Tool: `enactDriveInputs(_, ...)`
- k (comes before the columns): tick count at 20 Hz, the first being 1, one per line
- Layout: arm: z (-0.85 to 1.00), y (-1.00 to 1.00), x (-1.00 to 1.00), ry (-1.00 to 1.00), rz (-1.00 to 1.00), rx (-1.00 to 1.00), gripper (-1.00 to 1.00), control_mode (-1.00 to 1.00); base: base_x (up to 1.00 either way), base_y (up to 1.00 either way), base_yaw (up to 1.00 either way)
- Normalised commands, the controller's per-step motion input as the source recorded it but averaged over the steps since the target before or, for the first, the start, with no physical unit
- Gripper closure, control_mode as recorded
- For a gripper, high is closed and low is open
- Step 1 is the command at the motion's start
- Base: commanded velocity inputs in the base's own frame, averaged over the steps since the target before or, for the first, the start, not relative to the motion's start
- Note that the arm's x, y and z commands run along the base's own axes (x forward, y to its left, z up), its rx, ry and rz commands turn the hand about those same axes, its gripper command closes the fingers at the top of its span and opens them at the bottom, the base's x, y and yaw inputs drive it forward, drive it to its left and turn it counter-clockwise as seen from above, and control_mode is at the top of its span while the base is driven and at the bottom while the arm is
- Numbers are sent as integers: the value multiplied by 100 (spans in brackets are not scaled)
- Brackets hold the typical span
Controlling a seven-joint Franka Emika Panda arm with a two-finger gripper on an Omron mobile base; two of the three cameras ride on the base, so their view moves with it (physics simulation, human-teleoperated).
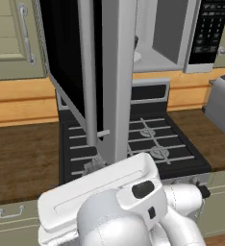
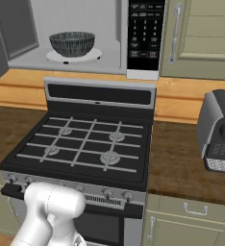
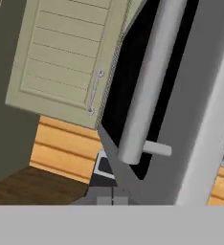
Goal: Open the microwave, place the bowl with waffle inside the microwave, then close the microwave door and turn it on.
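The small round blue-grey streaked bowl [image 2: 72,43] sits on the white turntable inside the large grey-framed microwave [image 2: 81,36], above the black gas stove [image 2: 81,144]; its waffle cannot be made out. The wide silver-grey microwave door [image 1: 112,72] with black glass stands swung out over the stove. The fingers [image 3: 112,200] are closed on nothing, just below the door's vertical grey bar handle [image 3: 145,86]. A push near the door's lower edge could slide off it, or the handle could snag the hand, leaving the door ajar and the black keypad [image 2: 145,31] useless.
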Motion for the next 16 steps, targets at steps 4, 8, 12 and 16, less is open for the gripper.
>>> enactDriveInputs(4, -46, 90, 10, -2, -6, -22, 100, -100, 0, 0, 0)
enactDriveInputs(8, -39, 60, 59, 0, -16, -14, 100, -100, 0, 0, 0)
enactDriveInputs(12, -24, 25, 70, 0, -16, -12, 100, -100, 0, 0, 0)
enactDriveInputs(16, -9, 2, 63, -18, -15, -15, 100, -100, 0, 0, 0)
